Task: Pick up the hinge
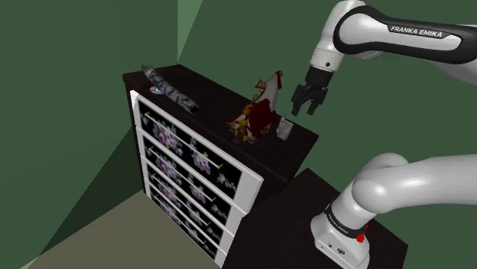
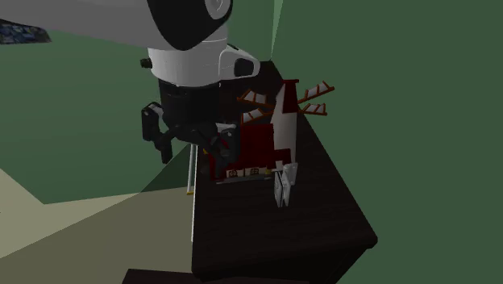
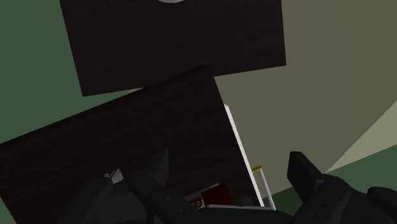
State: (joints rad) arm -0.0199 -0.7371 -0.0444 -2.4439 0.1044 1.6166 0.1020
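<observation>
- Two green walls (image 1: 76, 92) meet in a corner behind the furniture, above a pale olive floor (image 1: 115, 229).
- One dark-topped dresser (image 1: 214, 92) stands against them. Its white drawer fronts (image 1: 191, 164) carry a flowery pattern, stacked one above another.
- My white arm (image 1: 405, 38) reaches from the shoulder view's right, over the dresser top.
- My stand (image 1: 294, 202), a dark box, sits just beside the dresser's end, and in the wrist view its top lies beyond the dresser's edge.
- A red toy windmill house (image 1: 256, 115) stands near the middle of the dresser top, its latticed sails (image 2: 318, 101) tilted up.
- A dark grey mottled roll (image 1: 172, 90) lies toward the far end of the top, well apart from the windmill, with a small bluish disc (image 1: 154, 90) by it.
- My black gripper (image 1: 305, 108) hangs above the dresser's near end with its fingers spread wide and nothing between them. In the wrist view the two fingers (image 3: 159, 168) stand far apart, the left one over the dark top, the right one past its drawer-side edge.
- The hinge (image 1: 284, 128), a small pale grey piece, stands on the dresser top just beside the windmill, on the shoulder view's right of it, near the corner closest to my stand. It sits lower than my fingertips and clear of them. In the second exterior view the hinge (image 2: 284, 181) is in front of the windmill, to the right of my gripper (image 2: 195, 155).
</observation>
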